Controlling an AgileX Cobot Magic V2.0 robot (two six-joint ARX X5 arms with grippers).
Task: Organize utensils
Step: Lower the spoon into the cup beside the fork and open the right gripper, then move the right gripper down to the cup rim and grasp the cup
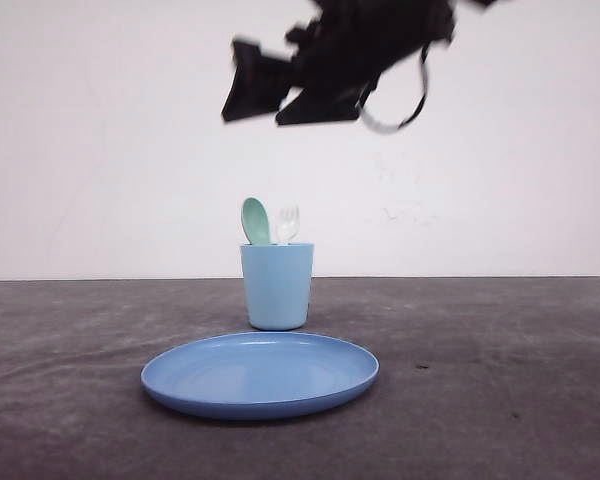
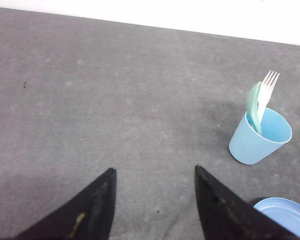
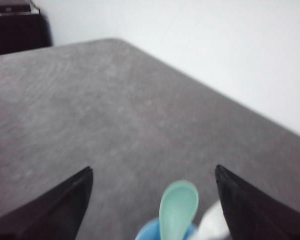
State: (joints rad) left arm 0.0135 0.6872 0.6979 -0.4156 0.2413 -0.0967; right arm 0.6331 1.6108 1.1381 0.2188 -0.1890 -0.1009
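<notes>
While the spoon (image 1: 255,220) and fork (image 1: 287,224) are standing in the cup (image 1: 277,286), both tools, left tool (image 2: 155,200) and right tool (image 3: 152,200), are hanging open and empty (task apparently complete), so the next move is calling only for retraction.

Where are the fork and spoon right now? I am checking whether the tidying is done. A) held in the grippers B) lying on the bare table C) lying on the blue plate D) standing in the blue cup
D: the green spoon and white fork stand upright together in the cup, behind the plate.
</notes>
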